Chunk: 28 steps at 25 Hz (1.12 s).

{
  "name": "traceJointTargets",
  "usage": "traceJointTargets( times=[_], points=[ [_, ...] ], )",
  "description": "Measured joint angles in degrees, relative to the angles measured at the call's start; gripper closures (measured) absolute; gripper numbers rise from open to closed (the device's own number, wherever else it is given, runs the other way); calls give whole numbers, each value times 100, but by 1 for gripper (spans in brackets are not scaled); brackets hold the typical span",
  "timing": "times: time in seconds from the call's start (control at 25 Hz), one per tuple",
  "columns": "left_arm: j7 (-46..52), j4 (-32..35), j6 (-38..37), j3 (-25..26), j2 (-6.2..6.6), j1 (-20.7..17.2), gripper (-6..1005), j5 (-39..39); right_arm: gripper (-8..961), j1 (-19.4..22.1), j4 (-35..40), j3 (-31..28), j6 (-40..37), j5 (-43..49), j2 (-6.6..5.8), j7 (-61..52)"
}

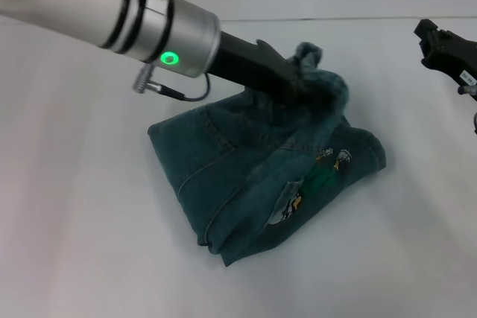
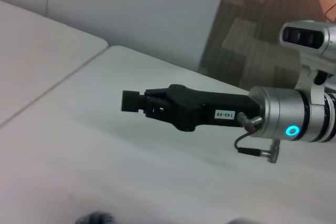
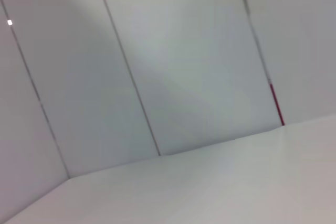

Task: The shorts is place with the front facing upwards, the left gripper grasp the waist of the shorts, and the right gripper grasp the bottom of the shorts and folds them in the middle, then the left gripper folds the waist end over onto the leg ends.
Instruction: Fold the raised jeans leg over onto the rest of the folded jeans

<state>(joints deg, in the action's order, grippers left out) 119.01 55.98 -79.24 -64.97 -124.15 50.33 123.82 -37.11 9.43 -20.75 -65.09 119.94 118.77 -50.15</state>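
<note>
While the left gripper [image 1: 313,88] pinches the shorts [image 1: 253,176], right gripper [image 2: 131,101] fingers meet.

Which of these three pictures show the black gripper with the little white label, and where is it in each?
Head view: the right gripper sits at the right edge, above the table, apart from the shorts.
Left wrist view: it is mid-picture, over the table, pointing away from its silver wrist.
Right wrist view: not in it; only table and wall.
Shared landmark: the white table.

Blue washed-denim shorts [image 1: 246,176], cartoon patch [image 1: 287,210]
</note>
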Motion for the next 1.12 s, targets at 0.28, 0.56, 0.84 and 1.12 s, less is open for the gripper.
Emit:
traceJointTargets(
  times=[0.28,0.56,0.84,1.12],
  points=[
    [77,-290,827,-947,-19,-41,850,-319,955,76,9,-24,-42,-14,-4,-9],
    [99,-342,963,-1127,-28,-107,541,-342,954,92,-20,13,-58,-15,20,-11],
    [73,-413,1341,-1578,-38,-152,328,-636,952,118,-8,16,-58,-10,39,-12],
    [-68,-496,1943,-1954,-39,-220,205,-958,949,188,-3,-20,-57,-14,40,-12]
  ],
)
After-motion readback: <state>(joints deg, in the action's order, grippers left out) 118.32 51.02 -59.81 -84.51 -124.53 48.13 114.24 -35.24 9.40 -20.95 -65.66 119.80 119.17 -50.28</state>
